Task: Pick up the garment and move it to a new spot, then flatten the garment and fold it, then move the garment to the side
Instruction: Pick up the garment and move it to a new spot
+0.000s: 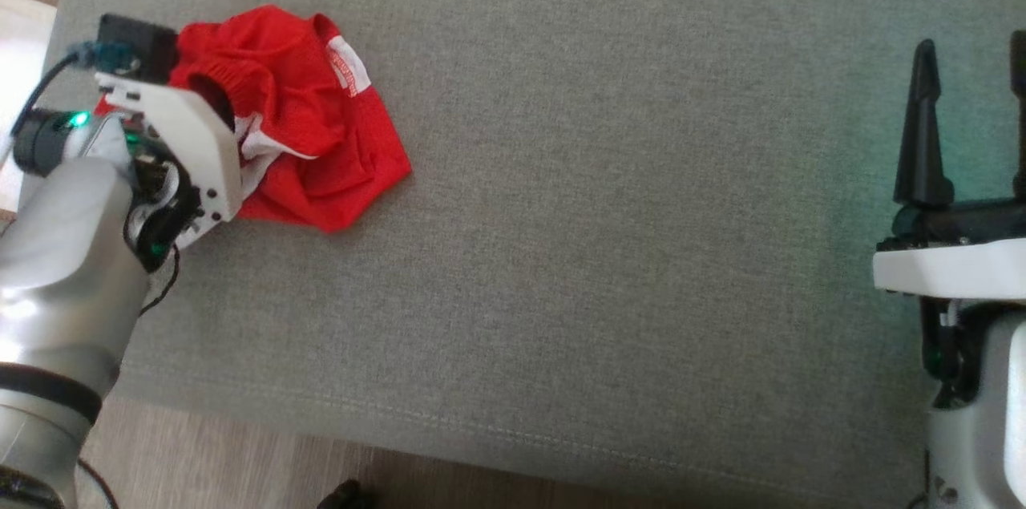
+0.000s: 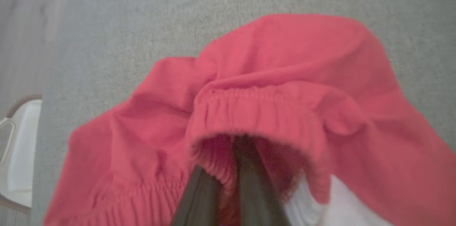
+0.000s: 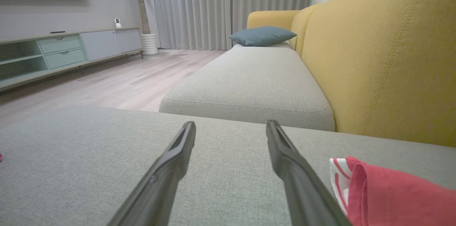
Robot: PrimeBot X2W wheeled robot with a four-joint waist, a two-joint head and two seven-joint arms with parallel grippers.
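A crumpled red garment [image 1: 321, 132] with white trim lies at the far left of the grey cushion [image 1: 609, 212]. My left gripper [image 1: 210, 102] reaches into it from the left, fingers hidden under the white wrist housing. In the left wrist view the two dark fingers [image 2: 249, 183] sit close together with red cloth between them, tips tucked under the elastic waistband [image 2: 256, 108]. My right gripper [image 1: 972, 44] hovers over the cushion's right edge, far from the garment. Its fingers stand wide apart [image 3: 231, 124] with nothing between them.
A red and white striped cloth [image 3: 388, 190] lies just right of my right gripper's fingers. A yellow sofa back [image 3: 384, 58], a second grey seat [image 3: 249, 87] and a teal pillow [image 3: 263, 36] lie beyond. Wood floor [image 1: 264, 469] runs along the cushion's front edge.
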